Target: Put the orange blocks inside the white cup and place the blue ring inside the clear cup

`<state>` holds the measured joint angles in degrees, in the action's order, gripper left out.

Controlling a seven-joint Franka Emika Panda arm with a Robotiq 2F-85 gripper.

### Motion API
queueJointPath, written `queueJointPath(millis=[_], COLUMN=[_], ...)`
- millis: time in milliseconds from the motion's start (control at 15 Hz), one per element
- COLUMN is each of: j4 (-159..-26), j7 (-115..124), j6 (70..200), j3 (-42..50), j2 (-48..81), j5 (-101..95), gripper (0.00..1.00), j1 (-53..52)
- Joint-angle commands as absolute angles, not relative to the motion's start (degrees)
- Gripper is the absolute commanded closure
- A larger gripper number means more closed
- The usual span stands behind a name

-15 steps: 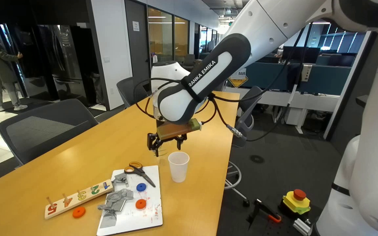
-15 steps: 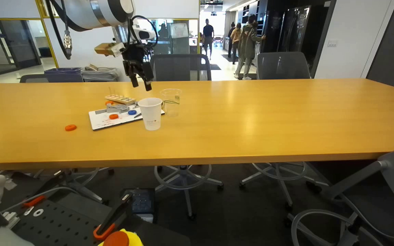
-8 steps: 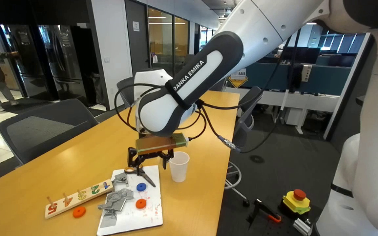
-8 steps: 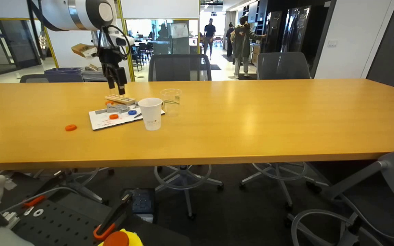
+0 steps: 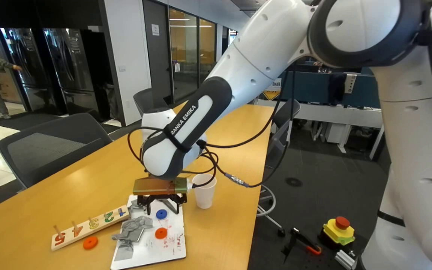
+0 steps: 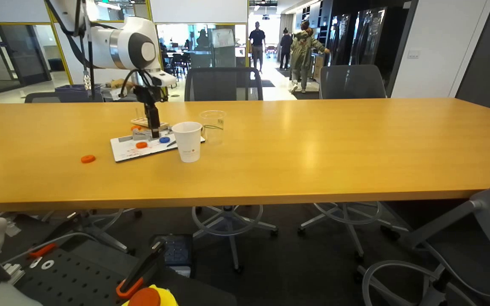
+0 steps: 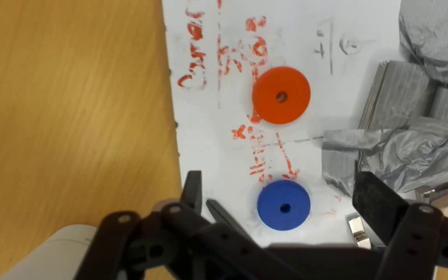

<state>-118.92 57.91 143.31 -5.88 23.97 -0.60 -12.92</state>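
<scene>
The blue ring (image 7: 274, 214) lies flat on the whiteboard (image 5: 173, 249); it also shows in both exterior views (image 5: 161, 214) (image 6: 164, 139). My gripper (image 7: 277, 186) is open and empty, its fingers on either side of the ring in the wrist view; in an exterior view its tips (image 6: 155, 135) are low over the board. An orange block (image 7: 268, 107) lies on the board. Another orange block (image 5: 90, 242) lies beside the number strip, and one (image 6: 87, 159) lies on the bare table. The white cup (image 5: 204, 195) stands upright beside the board. The clear cup (image 6: 214, 121) stands behind it.
Scissors (image 7: 226, 217) lie on the board, partly hidden by my gripper. Crumpled grey tape (image 7: 410, 155) lies on the board's other side. A wooden number strip (image 5: 88, 227) with pegs touches the board's corner. Chairs (image 5: 54, 146) stand round the table.
My gripper has moved from near the cups to over the whiteboard and come down around the blue ring's place. It stays open. The cups, ring and blocks have not moved.
</scene>
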Motion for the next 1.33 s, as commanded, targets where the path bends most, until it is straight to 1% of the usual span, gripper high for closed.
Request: queueJointPath(millis=[0,400,667,1267], j4=[-110.9,-106.7,-106.9,-106.6], j7=[62.7,65.0,62.4,63.5], j6=[143.8,142.8,140.4,137.9], j3=[-3.0,-1.6,-3.4,-2.8], j2=[30.8,34.0,33.2,33.2], j5=[1.3,2.3,5.1,5.1], gripper=[0.00,0.00,0.00,0.00], j1=[-14.8,-14.6,-13.6,-14.1])
